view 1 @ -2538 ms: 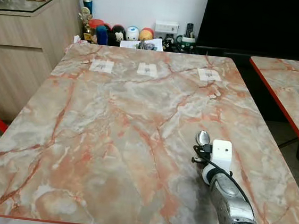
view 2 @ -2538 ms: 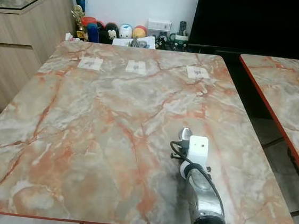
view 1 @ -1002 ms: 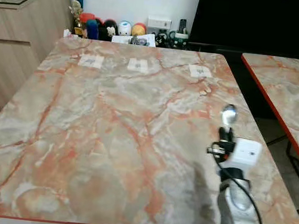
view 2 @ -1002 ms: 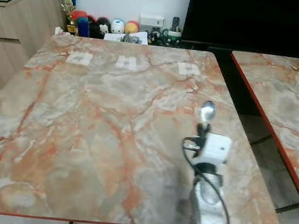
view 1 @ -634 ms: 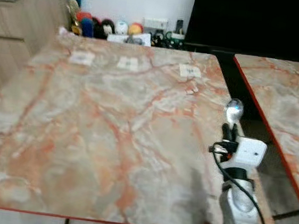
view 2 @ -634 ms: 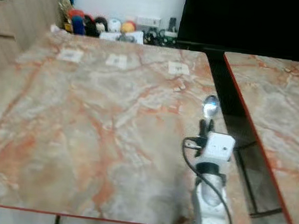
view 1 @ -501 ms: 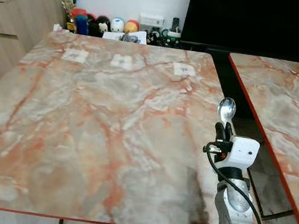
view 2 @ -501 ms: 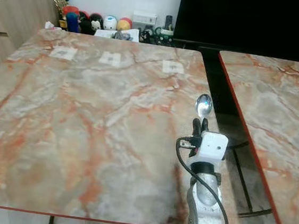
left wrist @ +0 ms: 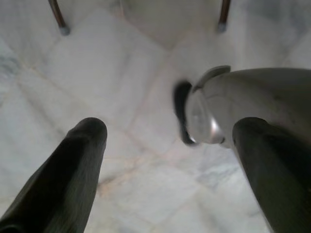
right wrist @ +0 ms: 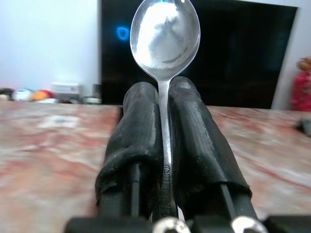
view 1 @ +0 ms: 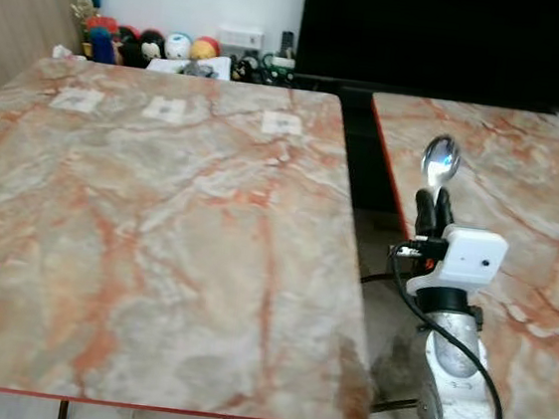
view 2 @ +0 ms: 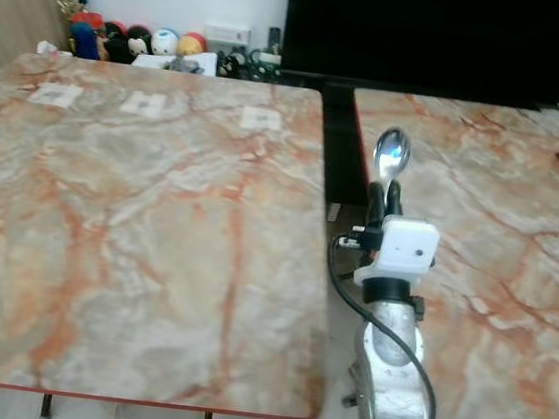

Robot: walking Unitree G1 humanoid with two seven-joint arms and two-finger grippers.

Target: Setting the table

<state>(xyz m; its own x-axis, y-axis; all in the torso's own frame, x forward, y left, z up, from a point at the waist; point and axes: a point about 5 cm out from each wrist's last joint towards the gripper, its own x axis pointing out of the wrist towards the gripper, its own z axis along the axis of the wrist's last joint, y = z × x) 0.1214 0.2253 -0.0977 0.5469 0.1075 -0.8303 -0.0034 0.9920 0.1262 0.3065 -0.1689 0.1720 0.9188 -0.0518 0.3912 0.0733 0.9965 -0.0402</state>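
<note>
While the right gripper (view 1: 435, 198) is pinching the spoon (view 1: 439, 162) nearly level, the view is swinging from the first table (view 1: 154, 256) toward the right table (view 1: 521, 195) – probably the place to set – and the left gripper (left wrist: 170, 141) is hanging spread.

Both head views looked forward and down, sharing the table (view 1: 160, 207). The left wrist view faced the floor (left wrist: 121, 97) closely; the right wrist view looked level.

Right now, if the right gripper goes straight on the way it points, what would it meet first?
Probably the black screen. The right gripper, shut on the spoon, points level above the marble tables, though depth is unclear.
</note>
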